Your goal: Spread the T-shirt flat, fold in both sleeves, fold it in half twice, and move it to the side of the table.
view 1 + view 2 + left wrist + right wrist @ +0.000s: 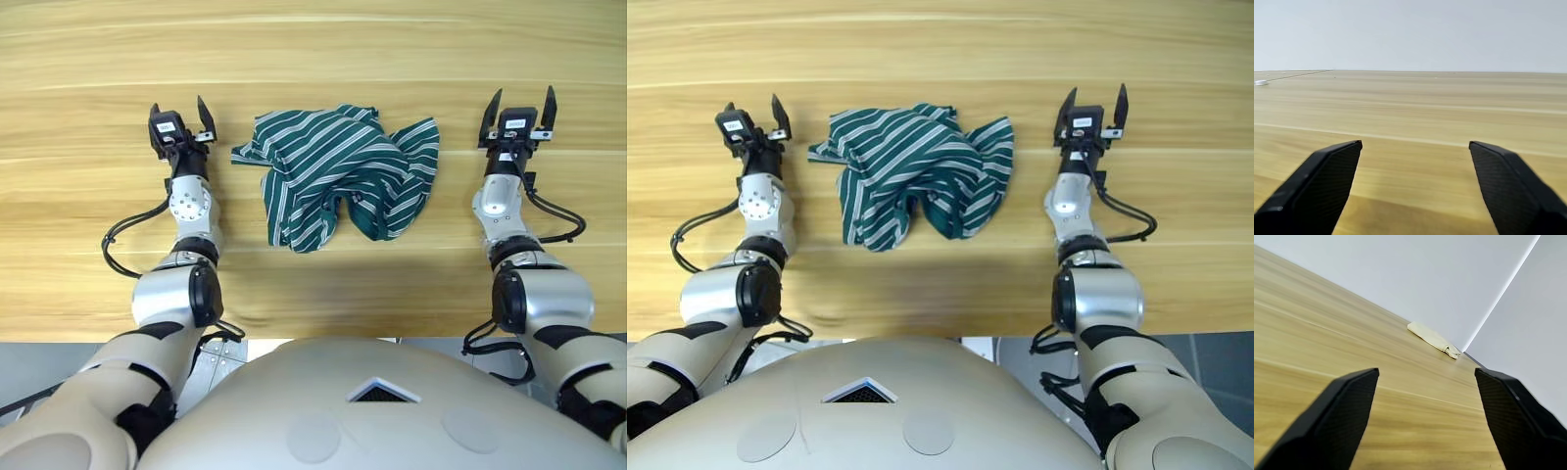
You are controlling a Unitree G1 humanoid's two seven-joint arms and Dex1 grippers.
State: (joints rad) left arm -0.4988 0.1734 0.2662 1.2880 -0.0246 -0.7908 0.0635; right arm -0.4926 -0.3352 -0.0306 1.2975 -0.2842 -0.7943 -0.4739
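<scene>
Cream cloth [1434, 340] being left at table [313, 59] edge;
T-shirt [338, 176] being flanked, untouched, by left gripper [177, 104] and right gripper [522, 93], fingers spread.

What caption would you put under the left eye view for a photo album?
A crumpled green striped T-shirt lies on the wooden table between the open left gripper and open right gripper.
</scene>
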